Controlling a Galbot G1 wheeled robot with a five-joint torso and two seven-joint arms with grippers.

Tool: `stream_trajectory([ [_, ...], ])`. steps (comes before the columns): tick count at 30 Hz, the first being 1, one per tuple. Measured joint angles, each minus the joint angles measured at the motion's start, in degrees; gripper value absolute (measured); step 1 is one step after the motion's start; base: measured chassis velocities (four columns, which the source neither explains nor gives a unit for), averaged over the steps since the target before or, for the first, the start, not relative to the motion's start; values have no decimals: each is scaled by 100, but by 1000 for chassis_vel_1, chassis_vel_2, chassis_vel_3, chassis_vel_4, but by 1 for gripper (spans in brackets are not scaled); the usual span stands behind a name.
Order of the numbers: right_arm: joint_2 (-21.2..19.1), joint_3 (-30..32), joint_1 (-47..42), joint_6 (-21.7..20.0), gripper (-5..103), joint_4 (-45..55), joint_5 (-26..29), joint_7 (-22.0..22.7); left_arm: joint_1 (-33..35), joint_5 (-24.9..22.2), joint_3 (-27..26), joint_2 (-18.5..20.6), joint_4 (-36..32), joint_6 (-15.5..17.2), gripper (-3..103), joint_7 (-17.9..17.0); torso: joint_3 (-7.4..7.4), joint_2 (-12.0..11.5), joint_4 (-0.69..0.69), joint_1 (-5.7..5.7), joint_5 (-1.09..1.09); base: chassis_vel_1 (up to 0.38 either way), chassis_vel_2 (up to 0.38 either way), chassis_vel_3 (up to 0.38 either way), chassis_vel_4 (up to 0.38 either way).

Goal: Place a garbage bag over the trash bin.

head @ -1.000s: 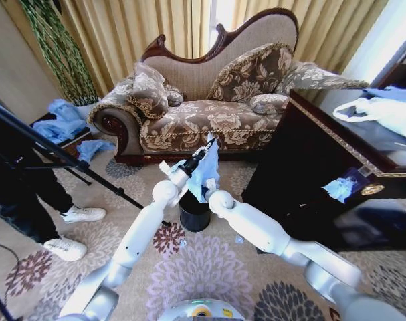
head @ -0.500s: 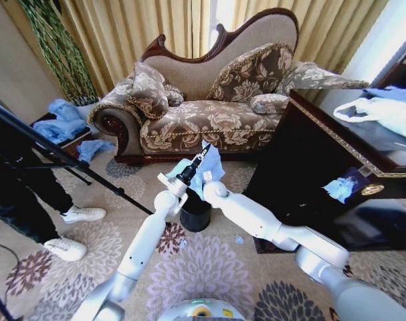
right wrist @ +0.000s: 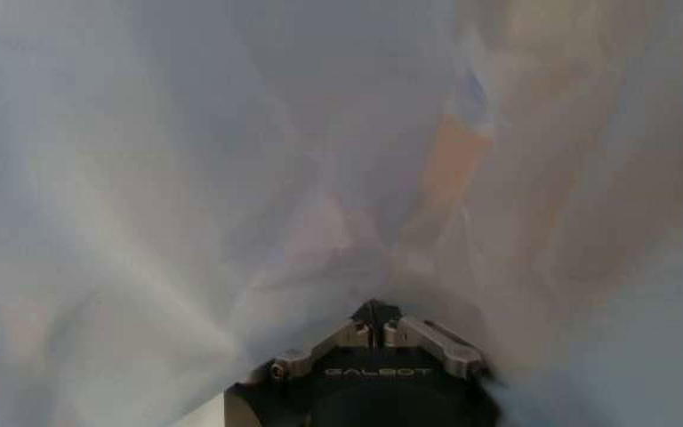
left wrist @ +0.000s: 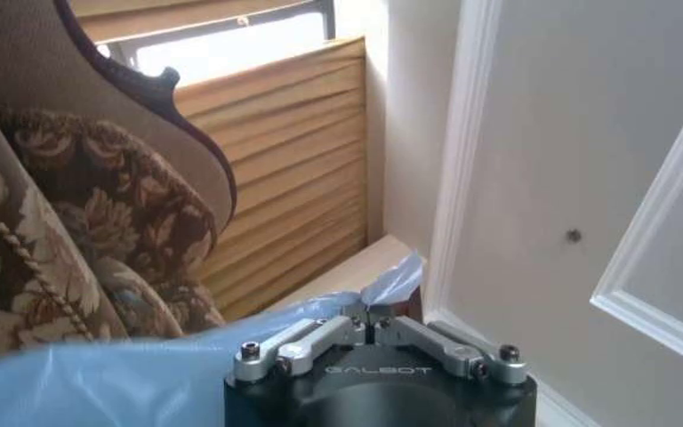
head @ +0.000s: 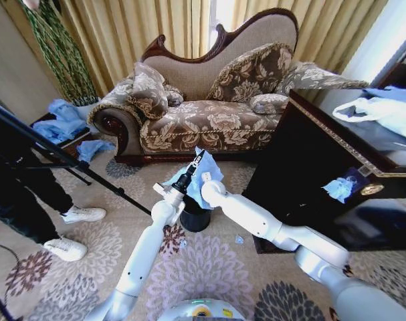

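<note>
Garbage bag [head: 203, 179] draped above trash bin [head: 194, 215]

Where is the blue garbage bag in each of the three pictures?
Head view: the garbage bag is at the picture's middle, above the trash bin, in front of the sofa.
Left wrist view: it lies along the lower left, pinched in the left gripper.
Right wrist view: it spreads across the picture, pinched in the right gripper.
Shared landmark: the bag itself.

Home living room: ornate sofa [head: 209, 100], gold curtains [head: 122, 33], floral carpet [head: 209, 267].
</note>
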Motion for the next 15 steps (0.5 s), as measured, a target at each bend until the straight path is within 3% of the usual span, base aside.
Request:
stream_trajectory([
  [15,-193,-46,-219,33,0,184,-40,177,32,147,-92,5,-119,23,0,74,0,0,0,0,0,0,0,0,0],
])
